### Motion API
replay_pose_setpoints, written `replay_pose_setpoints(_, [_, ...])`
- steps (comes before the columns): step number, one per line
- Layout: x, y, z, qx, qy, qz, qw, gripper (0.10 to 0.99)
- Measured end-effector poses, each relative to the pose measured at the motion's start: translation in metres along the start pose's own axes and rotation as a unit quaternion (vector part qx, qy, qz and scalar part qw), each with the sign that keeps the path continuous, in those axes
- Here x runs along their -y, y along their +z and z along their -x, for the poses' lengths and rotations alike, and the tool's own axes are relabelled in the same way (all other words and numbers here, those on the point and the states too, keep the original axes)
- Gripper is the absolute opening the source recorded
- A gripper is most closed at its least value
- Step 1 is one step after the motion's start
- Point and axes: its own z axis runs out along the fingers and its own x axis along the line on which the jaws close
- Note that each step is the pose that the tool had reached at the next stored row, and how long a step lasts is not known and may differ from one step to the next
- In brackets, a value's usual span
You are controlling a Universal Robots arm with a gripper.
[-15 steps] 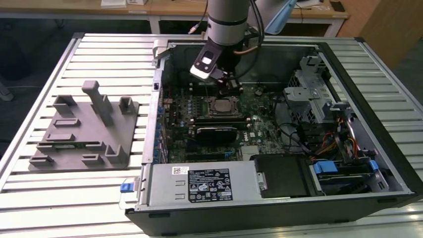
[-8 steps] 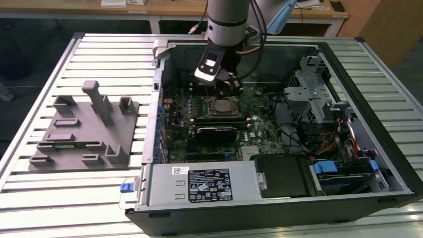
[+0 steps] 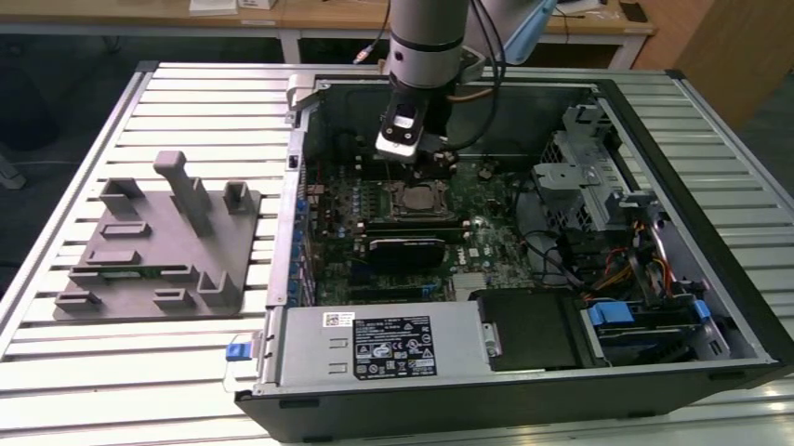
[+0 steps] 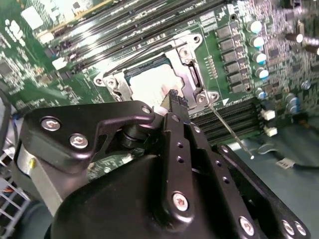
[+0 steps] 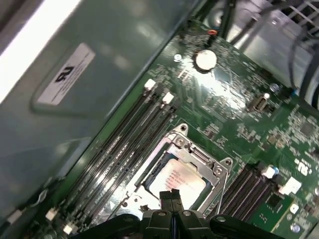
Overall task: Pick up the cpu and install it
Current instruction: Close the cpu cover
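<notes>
Motherboard socket [image 5: 220,171]: cpu [image 5: 182,179] seemingly beneath tool [image 5: 170,195].

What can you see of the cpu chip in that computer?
The cpu is a flat square chip with a pale silver-grey metal top bearing faint print. It lies level in the metal-framed socket on the green motherboard. The gripper, shut, hangs close above one edge; contact cannot be told.

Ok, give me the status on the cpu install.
Done: the cpu already lies in the motherboard socket. In hand: nothing; the gripper hovers just above the chip, fingers together. Left: I cannot tell whether the chip is fully seated or the socket latched.
</notes>
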Motion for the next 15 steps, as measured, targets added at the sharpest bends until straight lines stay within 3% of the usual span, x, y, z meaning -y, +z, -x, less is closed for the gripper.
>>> replay_pose_setpoints(3, [0.0,0.0008,0.0,-0.0005,-0.027,0.0,0.9996,0.106])
replay_pose_setpoints(7, [0.0,0.0018,0.0,-0.0012,-0.063,0.0001,0.998,0.106])
replay_pose_setpoints(11, [0.0001,0.0028,0.0,-0.0019,-0.1,0.0001,0.995,0.106])
replay_pose_setpoints(15, [0.0001,0.0039,0.0,-0.0026,-0.135,0.0002,0.9908,0.106])
